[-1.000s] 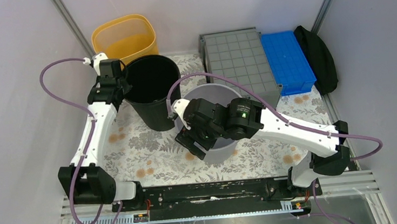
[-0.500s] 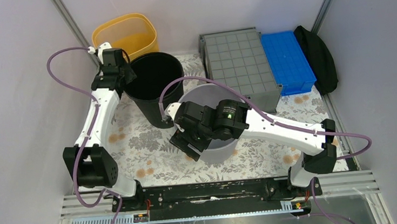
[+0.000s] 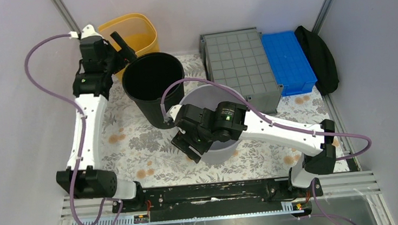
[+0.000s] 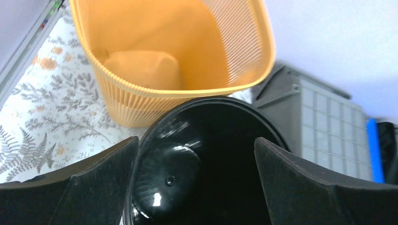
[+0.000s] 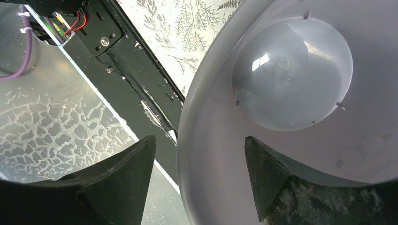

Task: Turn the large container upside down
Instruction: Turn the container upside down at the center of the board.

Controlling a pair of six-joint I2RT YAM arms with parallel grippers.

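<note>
Large container (image 3: 241, 65) grid-up; left fingers (image 4: 84, 187) spread over black bucket (image 4: 206, 154), right fingers (image 5: 112, 187) spread astride grey bucket (image 5: 211, 154) rim, could topple it.

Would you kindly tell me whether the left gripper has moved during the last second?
Yes. The left gripper has drawn back from the black bin rim toward the yellow basket, its jaws now open.

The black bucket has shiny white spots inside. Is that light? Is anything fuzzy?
Left wrist view: yes, light glaring off the black bucket, on its glossy bottom; the near fingers look a bit soft. Right wrist view: a paler sheen inside the grey bucket. Top view: sharp, evenly lit.
</note>
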